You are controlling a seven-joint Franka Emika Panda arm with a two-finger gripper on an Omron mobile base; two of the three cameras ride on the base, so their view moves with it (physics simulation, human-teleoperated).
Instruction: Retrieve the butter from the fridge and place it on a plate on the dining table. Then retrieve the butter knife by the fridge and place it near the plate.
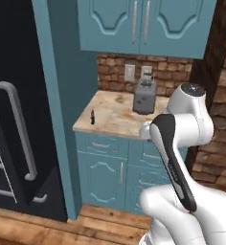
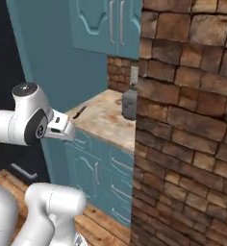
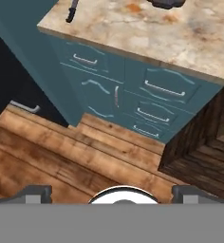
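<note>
Beige marbled counter (image 1: 116, 114) over teal cabinets, beside the fridge. Butter knife (image 1: 92, 117) flat near the left front edge; grey toaster (image 1: 145, 96) upright toward the back.

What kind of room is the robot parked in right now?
A kitchen, by the look of it: teal cabinets under a marbled stone counter, a toaster by a brick backsplash, and a black fridge beside them.

One butter knife (image 1: 92, 116), one grey toaster (image 1: 145, 96), one marbled counter (image 1: 116, 117), two upper cabinet doors (image 1: 112, 24), two wall outlets (image 1: 129, 72), one black fridge (image 1: 19, 119), one brick pillar (image 2: 187, 125).
</note>
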